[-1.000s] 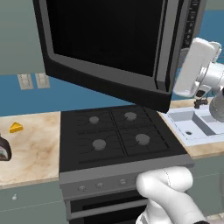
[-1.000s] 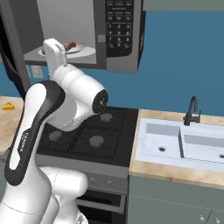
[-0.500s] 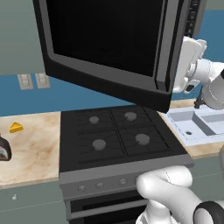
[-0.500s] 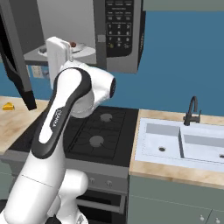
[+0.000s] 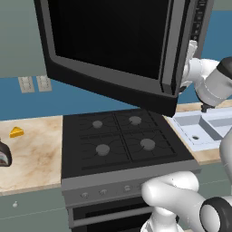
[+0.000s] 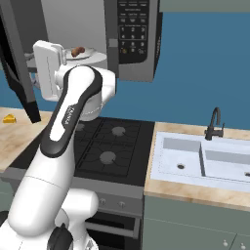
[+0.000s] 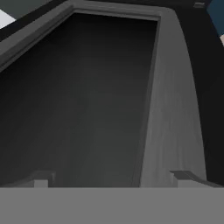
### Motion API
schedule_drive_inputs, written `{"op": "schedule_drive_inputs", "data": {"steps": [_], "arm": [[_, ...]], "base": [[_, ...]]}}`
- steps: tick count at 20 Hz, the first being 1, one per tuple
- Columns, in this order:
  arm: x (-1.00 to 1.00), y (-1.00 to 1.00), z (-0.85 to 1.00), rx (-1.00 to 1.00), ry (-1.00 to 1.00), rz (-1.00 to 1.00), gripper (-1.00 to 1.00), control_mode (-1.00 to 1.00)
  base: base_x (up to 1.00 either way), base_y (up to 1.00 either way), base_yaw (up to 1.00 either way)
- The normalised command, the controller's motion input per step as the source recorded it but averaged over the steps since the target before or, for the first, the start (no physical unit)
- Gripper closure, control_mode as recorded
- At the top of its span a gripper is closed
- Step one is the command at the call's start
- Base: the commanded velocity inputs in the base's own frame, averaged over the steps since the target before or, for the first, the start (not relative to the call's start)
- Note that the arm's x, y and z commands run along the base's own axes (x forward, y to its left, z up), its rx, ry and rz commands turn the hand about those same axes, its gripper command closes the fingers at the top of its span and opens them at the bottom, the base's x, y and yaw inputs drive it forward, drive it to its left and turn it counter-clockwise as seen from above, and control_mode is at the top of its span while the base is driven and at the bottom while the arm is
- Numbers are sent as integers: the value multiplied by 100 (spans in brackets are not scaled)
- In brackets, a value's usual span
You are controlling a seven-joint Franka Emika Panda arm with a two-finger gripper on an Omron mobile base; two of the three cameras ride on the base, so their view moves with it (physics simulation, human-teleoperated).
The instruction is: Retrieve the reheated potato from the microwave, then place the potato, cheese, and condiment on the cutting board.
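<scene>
**Microwave door partly open, potato on the plate inside, arm raised at the opening**

The microwave (image 6: 138,39) hangs above the stove (image 5: 120,142) with its dark glass door (image 5: 108,41) swung only partly open. In the right base view the potato (image 6: 77,51) lies on the white round plate (image 6: 93,55) inside the cavity, to the left of the button keypad (image 6: 135,29). The arm is lifted to that height, its white hand block just left of the plate and in front of the opening.

In the hand view the gripper (image 7: 111,177) looks along the inner face of the door, dark glass on the left and the grey frame on the right. Its two finger tips (image 7: 39,178) stand far apart at the bottom of that view, so the pincer is spread wide, with nothing between the tips.

In the left base view the cheese (image 5: 16,132) sits on the counter (image 5: 36,154) left of the stove, near the wall. Nearer the front, at the picture's left edge, a dark thing with a white-and-red patch lies on the same counter; it is cut off, and looks like the condiment (image 5: 4,155). The sink (image 6: 205,158) with its dark tap (image 6: 214,124) lies to the right of the stove
</scene>
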Motion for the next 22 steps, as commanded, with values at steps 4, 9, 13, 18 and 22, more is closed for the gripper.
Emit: {"op": "schedule_drive_inputs", "data": {"steps": [4, 9, 13, 18, 22], "arm": [[-47, 53, 0, -7, -16, 18, -100, -100], [-48, 68, 0, -10, -9, 11, -100, -100], [-36, 70, 1, -9, -2, 8, -100, -100], [-31, 70, 3, -6, -4, 4, -100, -100], [-11, 72, 3, -4, -10, 0, -100, -100]], "base": [[0, 0, 0], [0, 0, 0], [0, 0, 0], [0, 0, 0], [0, 0, 0]]}}
